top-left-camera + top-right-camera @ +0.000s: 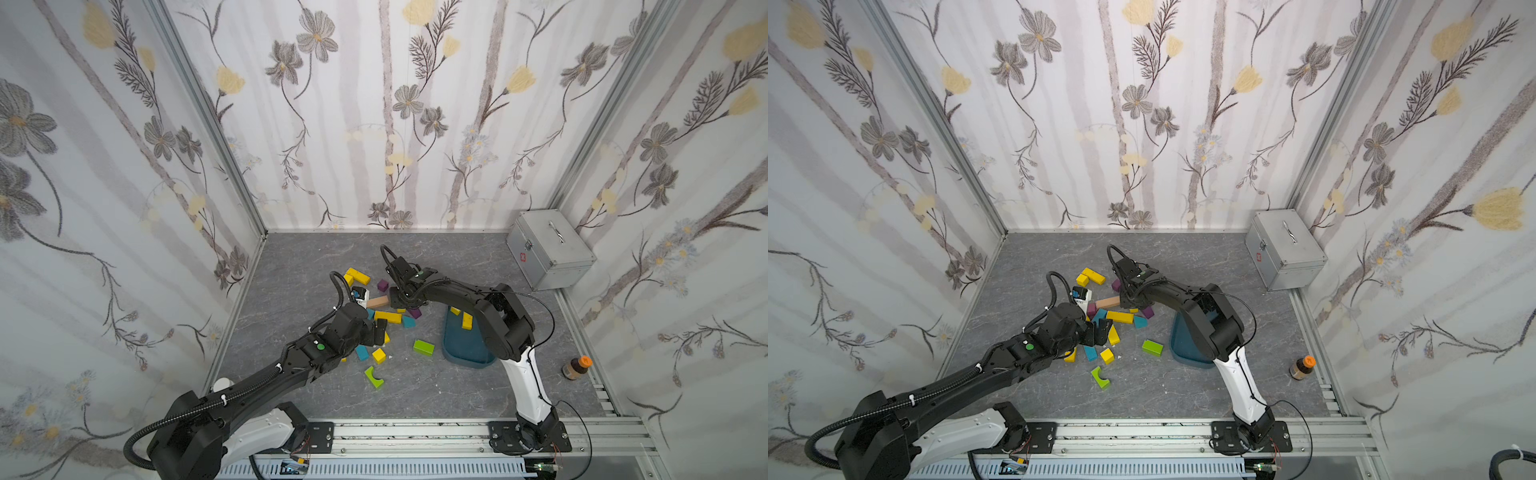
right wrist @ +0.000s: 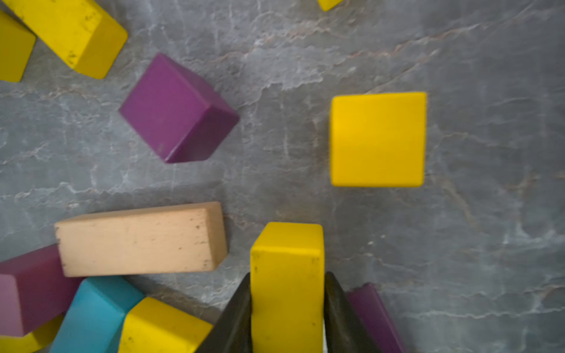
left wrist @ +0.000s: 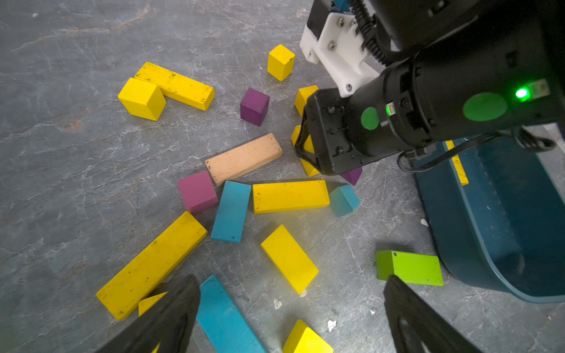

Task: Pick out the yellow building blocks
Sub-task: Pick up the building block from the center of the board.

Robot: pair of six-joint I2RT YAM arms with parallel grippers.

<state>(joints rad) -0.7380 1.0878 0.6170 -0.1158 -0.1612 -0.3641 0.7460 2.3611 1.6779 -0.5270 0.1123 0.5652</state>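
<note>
Your right tool (image 2: 287,285) pinched a yellow block (image 2: 286,253) between its fingers; whether the block touched the worktop (image 1: 415,386) could not be told. A yellow cube (image 2: 377,139) lay just ahead of that tool and a peach bar (image 2: 140,241) just beside it. Your left tool (image 3: 290,278) hung spread wide, pinching nothing, with a yellow bar (image 3: 289,258) and a teal bar (image 3: 226,318) below the gap between its fingers. More yellow blocks (image 3: 290,195) lay scattered ahead of it, and two yellow pieces (image 1: 467,321) sat in the bin (image 1: 465,353) near the right tool
</note>
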